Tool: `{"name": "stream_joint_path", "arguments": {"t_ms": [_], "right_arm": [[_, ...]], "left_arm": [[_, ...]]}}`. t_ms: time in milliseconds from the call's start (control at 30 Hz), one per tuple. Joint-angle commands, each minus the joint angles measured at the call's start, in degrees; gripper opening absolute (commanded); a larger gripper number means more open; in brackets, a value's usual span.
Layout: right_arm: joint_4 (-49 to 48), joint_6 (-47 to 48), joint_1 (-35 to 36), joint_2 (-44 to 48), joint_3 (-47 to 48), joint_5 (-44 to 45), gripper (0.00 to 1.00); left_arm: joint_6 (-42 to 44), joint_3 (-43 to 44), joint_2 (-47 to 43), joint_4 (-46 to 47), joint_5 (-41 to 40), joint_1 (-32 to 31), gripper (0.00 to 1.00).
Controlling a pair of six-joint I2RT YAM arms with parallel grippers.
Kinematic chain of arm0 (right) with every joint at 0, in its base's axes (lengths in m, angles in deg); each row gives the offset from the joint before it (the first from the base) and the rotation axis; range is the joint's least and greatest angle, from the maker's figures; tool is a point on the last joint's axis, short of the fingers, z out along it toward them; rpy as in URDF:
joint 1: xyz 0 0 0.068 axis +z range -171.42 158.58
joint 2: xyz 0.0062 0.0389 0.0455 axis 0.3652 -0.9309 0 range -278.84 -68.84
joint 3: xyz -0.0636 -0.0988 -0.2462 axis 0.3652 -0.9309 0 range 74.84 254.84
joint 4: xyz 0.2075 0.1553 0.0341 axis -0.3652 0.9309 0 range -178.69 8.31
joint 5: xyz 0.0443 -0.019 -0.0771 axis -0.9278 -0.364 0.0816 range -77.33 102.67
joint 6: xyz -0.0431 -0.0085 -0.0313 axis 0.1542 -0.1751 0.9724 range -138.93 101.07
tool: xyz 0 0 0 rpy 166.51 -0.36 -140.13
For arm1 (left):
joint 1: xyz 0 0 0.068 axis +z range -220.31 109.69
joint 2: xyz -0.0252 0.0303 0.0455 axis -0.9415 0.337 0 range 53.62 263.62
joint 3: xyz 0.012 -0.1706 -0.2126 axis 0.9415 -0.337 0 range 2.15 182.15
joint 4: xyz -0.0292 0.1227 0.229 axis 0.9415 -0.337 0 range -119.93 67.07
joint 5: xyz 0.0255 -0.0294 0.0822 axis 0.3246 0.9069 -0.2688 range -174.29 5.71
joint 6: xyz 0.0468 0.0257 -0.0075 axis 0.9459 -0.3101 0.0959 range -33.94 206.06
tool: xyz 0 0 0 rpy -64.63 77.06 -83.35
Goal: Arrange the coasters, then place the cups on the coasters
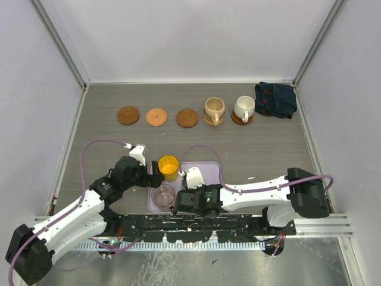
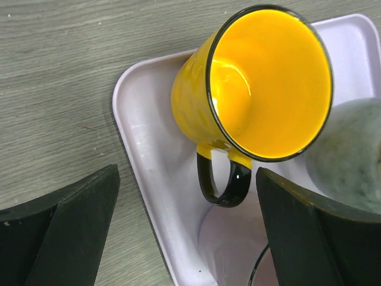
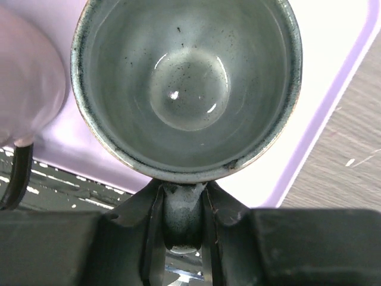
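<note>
Right claw: I find it drawn in narrow and pinching the handle of the grey-green cup, one finger on either side. That cup is upright, mouth up, over the lilac tray. I cannot tell whether its base rests on the tray floor.

Left claw: spread wide, holding nothing. Its fingers stand on either side of the black handle of the yellow cup and are apart from it. The yellow cup stands in the tray's far left corner, with its handle turned toward the claw. I note the pink cup in the tray's near left corner, just beside the grey-green cup.

Far side of the table: the tan cup and white cup stand side by side, each on its own coaster. To their left lie three bare coasters in a row, well apart from the tray: first coaster, dark; second coaster, lighter; third coaster, dark. A navy cloth lies bunched near the white cup, toward the far right corner.
</note>
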Motion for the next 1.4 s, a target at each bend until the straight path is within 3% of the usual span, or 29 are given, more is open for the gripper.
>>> {"name": "stream_joint_path", "arguments": {"t_ms": [0, 200, 433, 700, 1100, 1367], "right_arm": [[3.42, -0.26, 0.06, 2.32, 7.85, 14.00, 0.01], [-0.38, 8.52, -6.38, 2.52, 12.29, 19.06, 0.01], [-17.40, 25.76, -20.03, 2.04, 14.11, 14.17, 0.01], [-29.80, 36.93, -30.68, -9.82, 26.42, 6.69, 0.01], [-26.05, 38.57, -41.41, -33.26, 52.04, -2.94, 0.01], [-24.72, 35.95, -45.89, -39.93, 57.66, -5.17, 0.01]], "left_arm": [[1.39, 1.49, -4.14, 0.35, 0.96, 0.24, 0.98], [1.91, 2.89, -9.05, -2.61, 1.40, 0.25, 0.98], [2.51, 4.01, -12.17, -4.99, -1.85, 0.29, 0.98], [2.75, 4.56, -9.61, -4.92, -4.19, 0.32, 0.98], [1.91, 3.53, -9.63, -7.14, -7.57, 0.33, 0.98], [-0.12, 2.71, -15.13, -10.04, -13.67, 0.29, 0.98]]}}
